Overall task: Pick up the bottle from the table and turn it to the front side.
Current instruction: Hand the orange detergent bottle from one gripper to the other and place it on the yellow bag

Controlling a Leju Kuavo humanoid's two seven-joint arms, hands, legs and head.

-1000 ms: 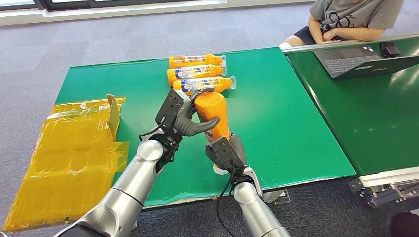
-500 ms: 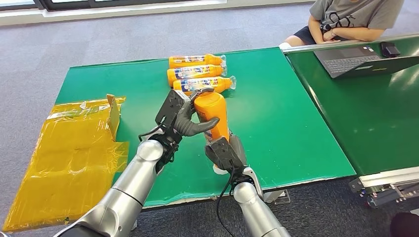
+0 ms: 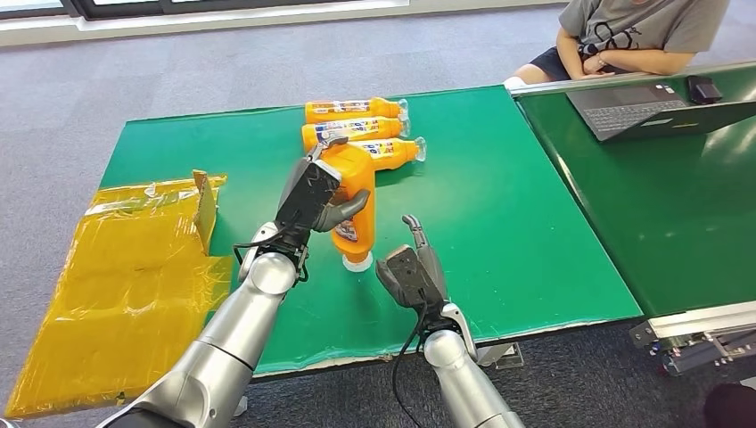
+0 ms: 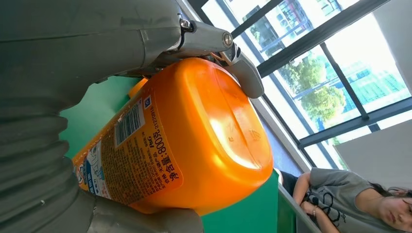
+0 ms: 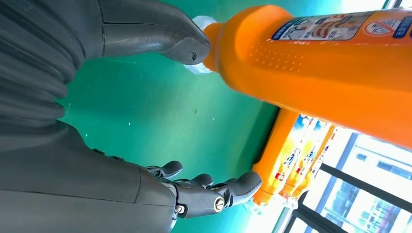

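Left robot hand: your left robot hand [image 3: 319, 194] grips the orange bottle [image 3: 350, 201], thumb across its near side and fingers behind it; you see the same grasp close up in the left wrist view, where the bottle [image 4: 187, 136] sits between the thick grey thumb and a finger [image 4: 243, 73] hooked over its base.

Bottle: you hold it over the green table [image 3: 499, 214], cap end down and base up, tilted a little. Its white cap [image 3: 357, 262] points down at the table top; you cannot tell whether it touches. A barcode and printed label face the wrist camera.

Right robot hand: your right robot hand [image 3: 412, 272] holds nothing, its fingers spread and pointing away from you. It sits just beside the bottle's cap end, apart from it. In the right wrist view the thumb [image 5: 160, 36] lies next to the cap [image 5: 201, 24], and the curled fingers [image 5: 214, 191] are parted from it.

Other bottles: three more orange bottles [image 3: 357, 129] lie side by side on the table, just beyond the held one, caps toward your right.

Left of table: a crumpled yellow plastic sheet [image 3: 134, 285] lies over the table edge.

Far right: a seated person [image 3: 624, 36] is at a laptop [image 3: 651, 107] on a second green table.
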